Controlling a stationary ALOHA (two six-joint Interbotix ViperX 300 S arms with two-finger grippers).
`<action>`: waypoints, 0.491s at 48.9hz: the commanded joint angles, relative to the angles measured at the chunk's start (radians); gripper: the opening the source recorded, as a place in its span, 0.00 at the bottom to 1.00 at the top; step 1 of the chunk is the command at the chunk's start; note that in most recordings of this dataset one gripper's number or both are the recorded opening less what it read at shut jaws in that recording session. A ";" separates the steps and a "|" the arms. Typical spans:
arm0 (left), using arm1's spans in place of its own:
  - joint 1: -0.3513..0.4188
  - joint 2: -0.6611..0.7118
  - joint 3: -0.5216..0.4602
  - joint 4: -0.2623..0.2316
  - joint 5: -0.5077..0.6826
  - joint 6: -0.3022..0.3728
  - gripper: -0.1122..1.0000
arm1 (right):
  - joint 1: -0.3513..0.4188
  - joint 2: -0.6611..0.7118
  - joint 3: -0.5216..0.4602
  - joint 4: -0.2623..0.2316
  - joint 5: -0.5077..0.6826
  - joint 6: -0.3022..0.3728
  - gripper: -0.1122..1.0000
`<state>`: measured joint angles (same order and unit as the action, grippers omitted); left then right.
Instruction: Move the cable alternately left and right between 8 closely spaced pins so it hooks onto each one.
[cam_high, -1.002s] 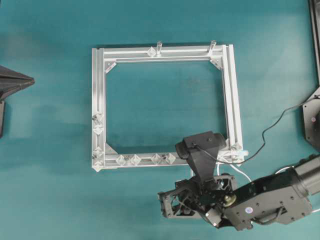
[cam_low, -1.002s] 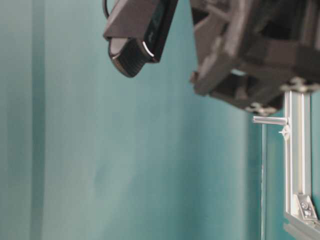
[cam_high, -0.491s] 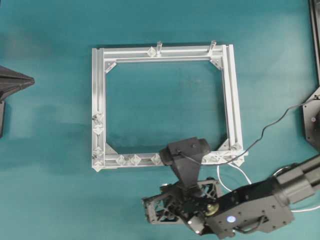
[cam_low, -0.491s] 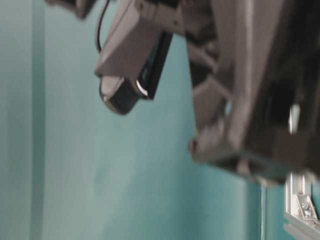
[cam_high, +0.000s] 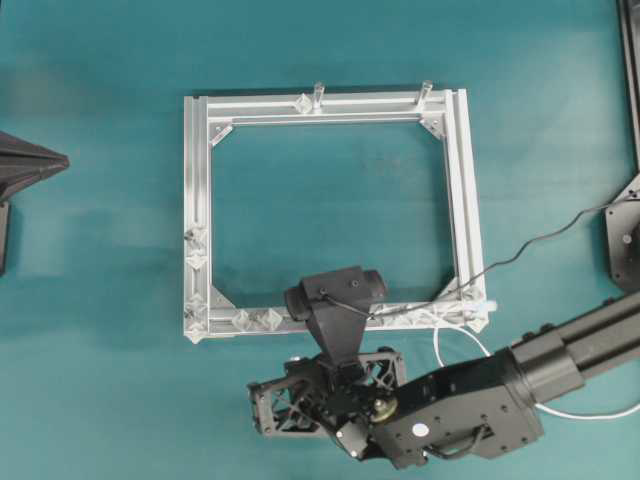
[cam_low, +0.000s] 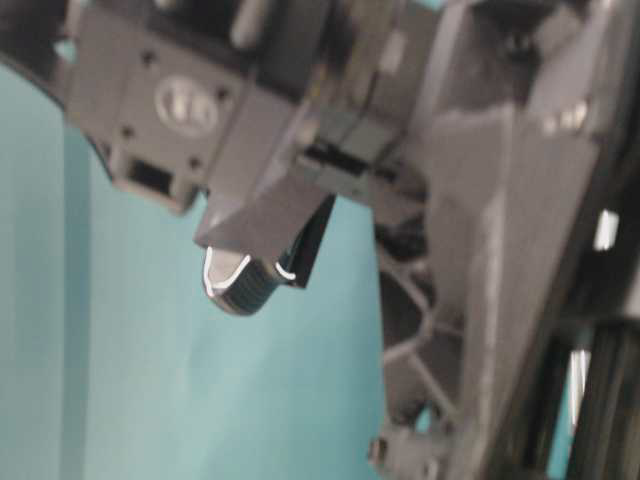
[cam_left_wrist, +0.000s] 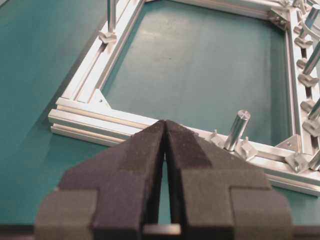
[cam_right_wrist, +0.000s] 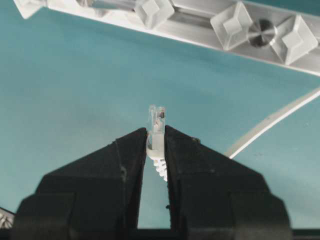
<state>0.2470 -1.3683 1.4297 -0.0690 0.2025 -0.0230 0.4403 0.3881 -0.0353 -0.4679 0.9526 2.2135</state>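
Both fingers of the right gripper (cam_right_wrist: 155, 145) pinch the cable's (cam_right_wrist: 272, 122) clear plug just below the pins (cam_right_wrist: 235, 25); the left gripper (cam_left_wrist: 165, 131) is pressed together, holding nothing.

Went over every view and there's honestly nothing readable anywhere. No legible text, labels, brand names, numbers or signs. The aluminium frame (cam_high: 325, 105) is bare metal, the teal table (cam_high: 100, 380) is plain, and the dark housing of the right arm (cam_high: 450, 405) only shows a round pale logo with letter-like marks, too blurred to read.
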 joint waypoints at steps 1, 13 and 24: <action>-0.003 0.008 -0.012 0.003 -0.006 -0.009 0.10 | -0.005 -0.021 -0.025 -0.006 0.002 -0.003 0.23; -0.003 0.009 -0.012 0.003 -0.006 -0.011 0.10 | -0.041 -0.023 -0.025 -0.006 0.034 -0.009 0.23; -0.003 0.008 -0.012 0.003 -0.006 -0.009 0.10 | -0.066 -0.023 -0.023 -0.006 0.046 -0.043 0.23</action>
<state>0.2470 -1.3683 1.4297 -0.0690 0.2025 -0.0230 0.3789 0.3881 -0.0368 -0.4709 0.9986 2.1783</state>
